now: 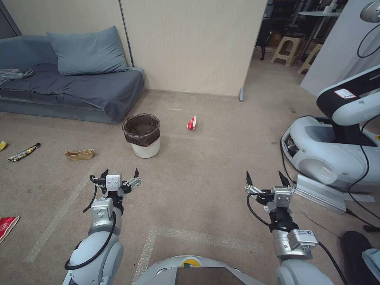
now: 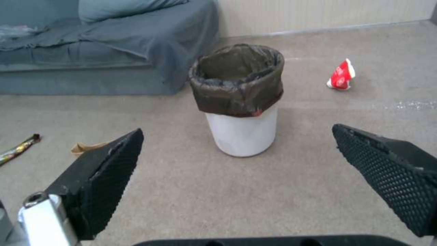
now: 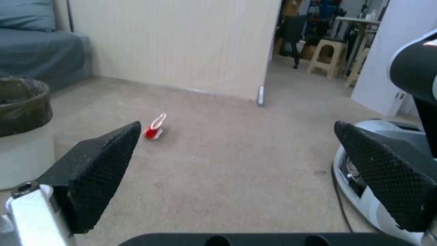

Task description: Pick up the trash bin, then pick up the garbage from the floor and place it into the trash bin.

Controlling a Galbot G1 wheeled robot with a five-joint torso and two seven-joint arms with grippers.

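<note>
The left claw (image 1: 120, 173) hung wide open with nothing in it, just short of the trash bin (image 1: 142, 135) standing by the sofa (image 1: 71, 89). A red wrapper (image 1: 191, 123) lay on the floor (image 1: 206, 158) beside it. The right claw (image 1: 266, 179) was wide open too, holding nothing.

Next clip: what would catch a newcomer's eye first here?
The white trash bin with its dark bag stands upright on the carpet near the grey sofa, straight ahead of the open left pincer. A red wrapper lies just beyond the bin toward the wall. The right pincer hangs open over bare carpet, beside another parked robot.
</note>
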